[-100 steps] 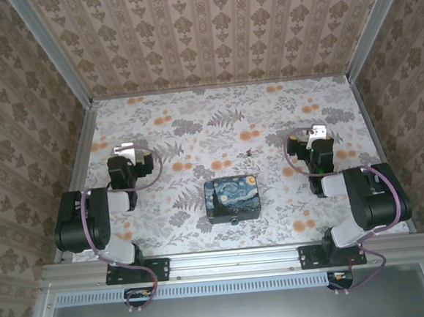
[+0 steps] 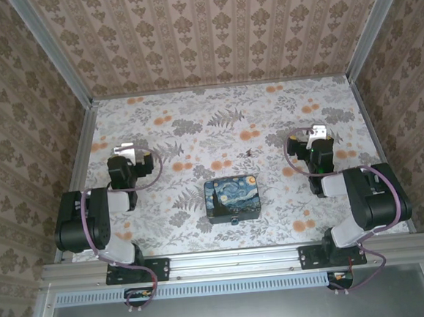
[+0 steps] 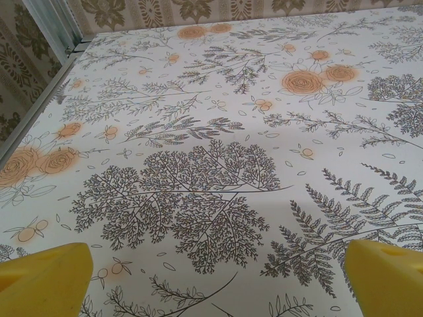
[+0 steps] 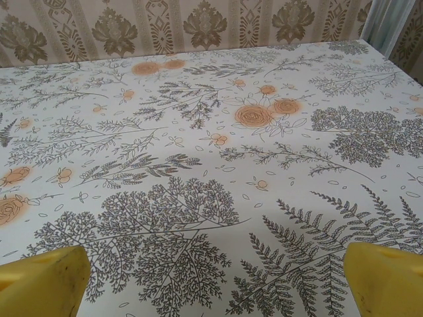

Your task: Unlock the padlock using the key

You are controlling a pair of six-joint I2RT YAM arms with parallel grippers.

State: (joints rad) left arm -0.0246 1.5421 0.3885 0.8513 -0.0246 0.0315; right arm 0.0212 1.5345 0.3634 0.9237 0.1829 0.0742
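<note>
Blue-and-yellow tin (image 2: 232,196), mid-table (image 2: 194,123): tiny dark padlock (image 2: 235,220) at its near edge, apparently securing the lid. Key (image 2: 250,153) — dark speck just beyond the tin, probably reachable by either arm. Left gripper (image 2: 127,148), right gripper (image 2: 316,131) — flanking, jaws wide apart, empty.

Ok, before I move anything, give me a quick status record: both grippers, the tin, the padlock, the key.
left gripper: open, nothing between the fingers, over bare table, left of the tin
right gripper: open, nothing held, right of the tin
tin: mid-table, between the two arms
padlock: small dark shape at the tin's near edge; too small to tell if locked
key: dark speck on the table beyond the tin, not touching it
task: not yet started
</note>
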